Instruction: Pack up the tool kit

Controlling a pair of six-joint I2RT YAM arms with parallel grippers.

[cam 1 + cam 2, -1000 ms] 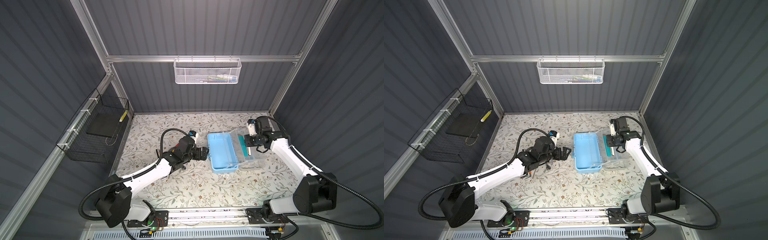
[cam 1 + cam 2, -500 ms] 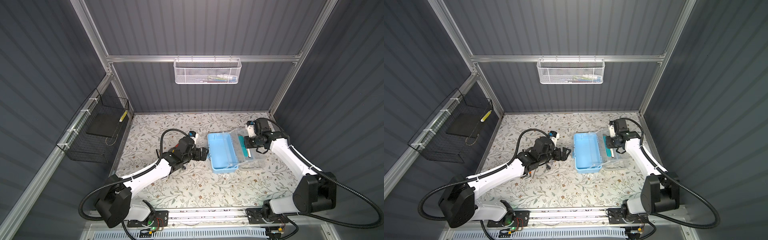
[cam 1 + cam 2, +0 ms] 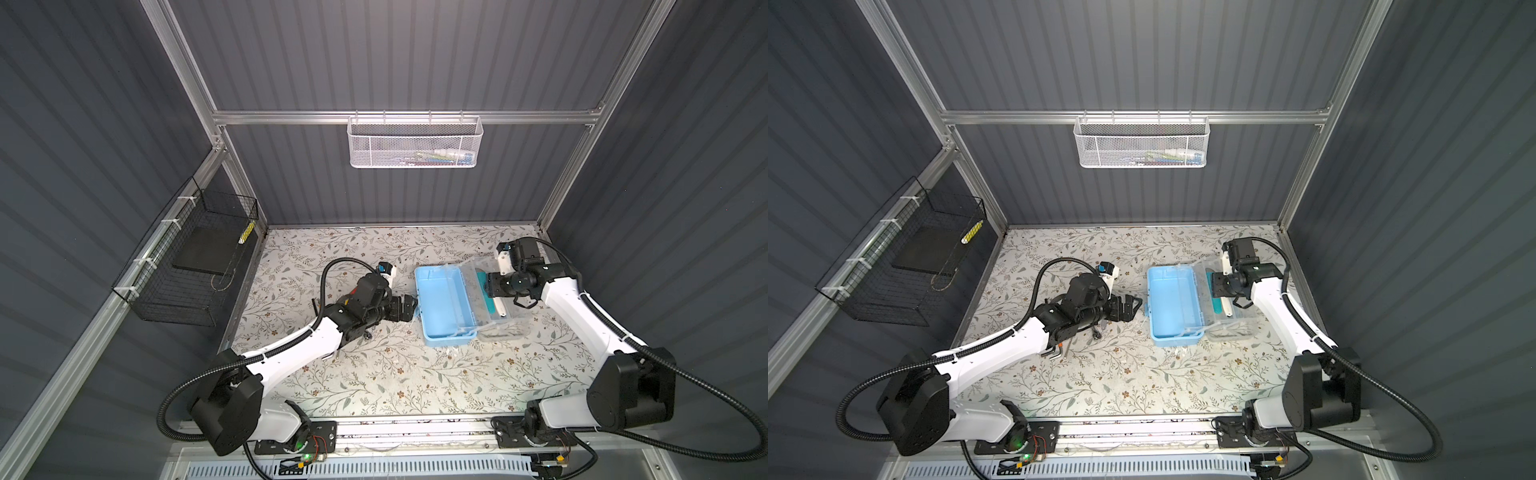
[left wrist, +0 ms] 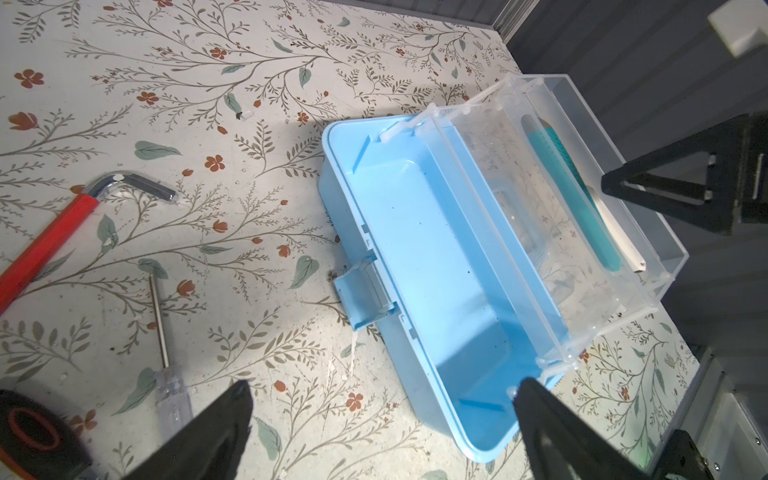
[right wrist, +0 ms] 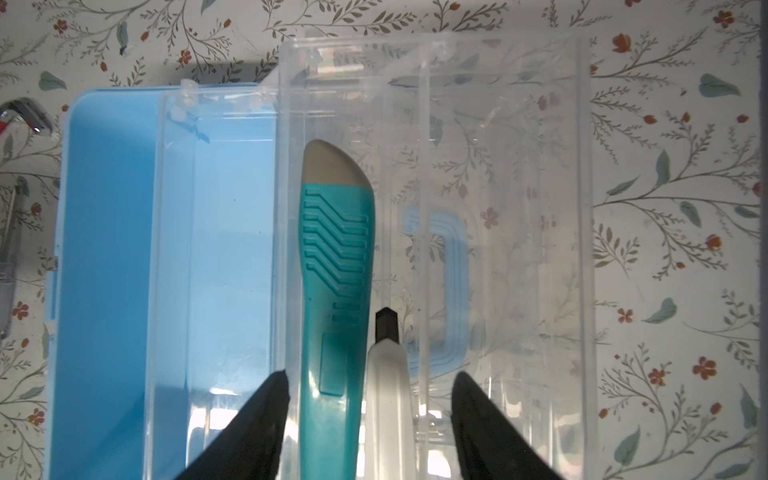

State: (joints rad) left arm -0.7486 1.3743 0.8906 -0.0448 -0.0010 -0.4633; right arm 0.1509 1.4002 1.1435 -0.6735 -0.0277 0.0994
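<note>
The tool kit (image 3: 438,303) (image 3: 1171,305) lies open on the floral table, its light-blue base (image 4: 436,282) (image 5: 112,249) empty. Its clear lid (image 5: 519,208) is folded out beside the base. A teal utility knife (image 5: 336,270) (image 4: 573,195) and a white tool (image 5: 388,395) lie side by side in the clear part. My right gripper (image 5: 370,376) (image 3: 490,286) hovers open over their near ends, touching neither. On the left side of the base, by the latch (image 4: 361,295), my left gripper (image 4: 384,384) (image 3: 410,309) is open and empty.
A red-handled hex key (image 4: 41,245), a thin screwdriver with a clear handle (image 4: 166,332) and a black tape roll (image 4: 29,432) lie left of the kit. A white mesh basket (image 3: 415,143) hangs on the back wall. A black wire basket (image 3: 187,266) hangs on the left wall.
My right gripper's jaws have opened wide over the teal knife and white tool, which now lie free in the clear part. The left arm has not moved.
</note>
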